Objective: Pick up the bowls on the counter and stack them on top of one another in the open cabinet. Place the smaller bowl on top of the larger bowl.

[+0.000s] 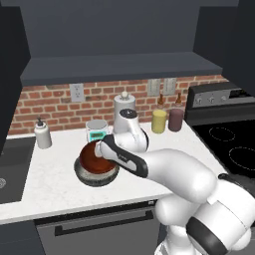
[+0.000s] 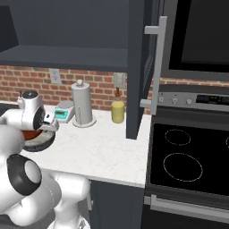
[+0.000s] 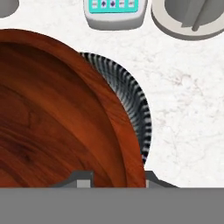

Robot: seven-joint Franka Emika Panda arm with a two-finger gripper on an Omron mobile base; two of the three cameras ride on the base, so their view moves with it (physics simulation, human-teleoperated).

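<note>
The smaller bowl (image 1: 91, 156) is glossy reddish-brown and sits tilted just over the larger bowl (image 1: 96, 177), which stands on the counter (image 1: 55, 184). My gripper (image 1: 103, 149) reaches it from the right and is shut on its rim. In the hand view the smaller bowl (image 3: 52, 122) covers the left side, its rim runs between my fingertips (image 3: 82, 178), and the ribbed side of the larger bowl (image 3: 131, 105) peeks out beyond it. From the right base, the gripper (image 2: 48, 121) holds the smaller bowl (image 2: 30, 133) above the larger bowl (image 2: 41, 143). The open cabinet (image 1: 119, 67) hangs overhead.
Behind the bowls stand a small teal-faced scale (image 1: 97, 130), a paper towel holder (image 1: 124, 112), a soap bottle (image 1: 43, 134), a yellow canister (image 1: 159, 121) and a maroon canister (image 1: 176, 119). A sink (image 1: 12, 169) lies left, the stove (image 1: 231, 144) right. The cabinet door (image 2: 136, 67) juts out.
</note>
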